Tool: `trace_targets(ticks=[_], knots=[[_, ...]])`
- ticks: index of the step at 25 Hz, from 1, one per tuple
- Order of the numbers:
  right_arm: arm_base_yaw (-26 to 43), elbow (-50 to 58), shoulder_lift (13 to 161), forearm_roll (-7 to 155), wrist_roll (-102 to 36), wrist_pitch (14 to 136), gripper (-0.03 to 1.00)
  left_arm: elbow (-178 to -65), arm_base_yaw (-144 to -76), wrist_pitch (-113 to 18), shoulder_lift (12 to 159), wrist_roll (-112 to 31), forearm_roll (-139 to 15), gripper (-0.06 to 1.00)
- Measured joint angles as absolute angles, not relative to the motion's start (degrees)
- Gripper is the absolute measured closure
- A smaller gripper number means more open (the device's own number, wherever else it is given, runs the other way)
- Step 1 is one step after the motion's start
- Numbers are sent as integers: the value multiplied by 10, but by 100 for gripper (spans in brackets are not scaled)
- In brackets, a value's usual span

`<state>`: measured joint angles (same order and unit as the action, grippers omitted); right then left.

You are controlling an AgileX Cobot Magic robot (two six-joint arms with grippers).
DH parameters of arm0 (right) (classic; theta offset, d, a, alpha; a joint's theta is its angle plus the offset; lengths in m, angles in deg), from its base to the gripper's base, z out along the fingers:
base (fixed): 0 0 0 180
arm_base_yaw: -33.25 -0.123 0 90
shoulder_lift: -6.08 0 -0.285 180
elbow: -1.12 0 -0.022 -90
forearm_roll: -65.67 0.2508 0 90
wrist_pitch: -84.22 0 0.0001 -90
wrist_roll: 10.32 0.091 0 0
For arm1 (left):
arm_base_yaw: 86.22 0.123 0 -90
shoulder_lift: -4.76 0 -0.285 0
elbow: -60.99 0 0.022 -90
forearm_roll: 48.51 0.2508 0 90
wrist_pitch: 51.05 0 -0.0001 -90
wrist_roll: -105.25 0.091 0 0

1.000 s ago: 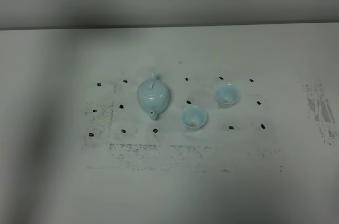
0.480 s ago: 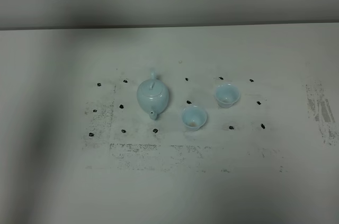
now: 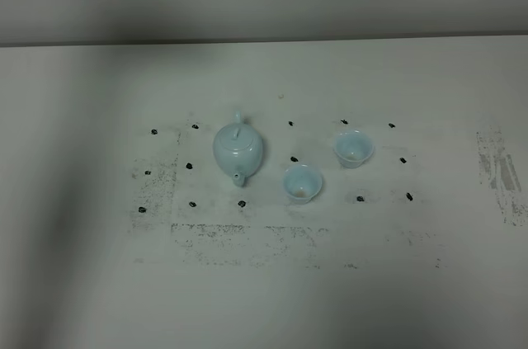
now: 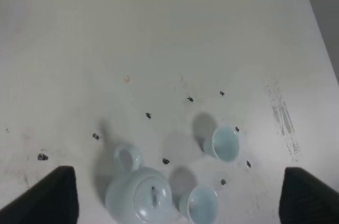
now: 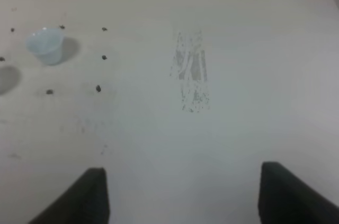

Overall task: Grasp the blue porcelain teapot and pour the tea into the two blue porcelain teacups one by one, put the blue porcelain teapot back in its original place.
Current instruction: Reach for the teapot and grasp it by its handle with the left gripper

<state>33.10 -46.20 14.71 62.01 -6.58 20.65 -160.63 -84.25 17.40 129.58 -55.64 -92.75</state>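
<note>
Blue teacup (image 5: pixel 46 45) on white table (image 5: pixel 254 49), black dots (image 5: pixel 98 88) nearby, claw (image 5: pixel 181 181) fingers apart

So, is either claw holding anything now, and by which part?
Nothing is held. The left claw and the right claw are both open and empty; no claw touches the blue porcelain teapot.

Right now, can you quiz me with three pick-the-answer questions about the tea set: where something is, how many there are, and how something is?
1. In the high view, the teapot stands: A) left of both teacups; B) between them; C) right of both.
2. How many teacups are there? A) one; B) two; C) four.
3. The teapot's lid is: A) off, beside the pot; B) inside a cup; C) on the pot.
Answers: 1 A, both teacups sit to its right. 2 B, two small handleless bowls show. 3 C, the knobbed lid sits on top of the pot.
</note>
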Motion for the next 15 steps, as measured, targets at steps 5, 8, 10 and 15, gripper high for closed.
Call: trace_targets(ticks=[5,8,10,15], knots=[[331,-462,147,620,-66,205,46,-1606,-843,174,1296,-556,-927,21],[331,-462,147,621,-69,205,48,-1606,-843,174,1296,-556,-927,21],[331,-462,147,621,-71,205,49,-1606,-843,174,1296,-556,-927,21],[331,-462,147,621,-75,205,49,-1606,-843,174,1296,-549,-927,21]])
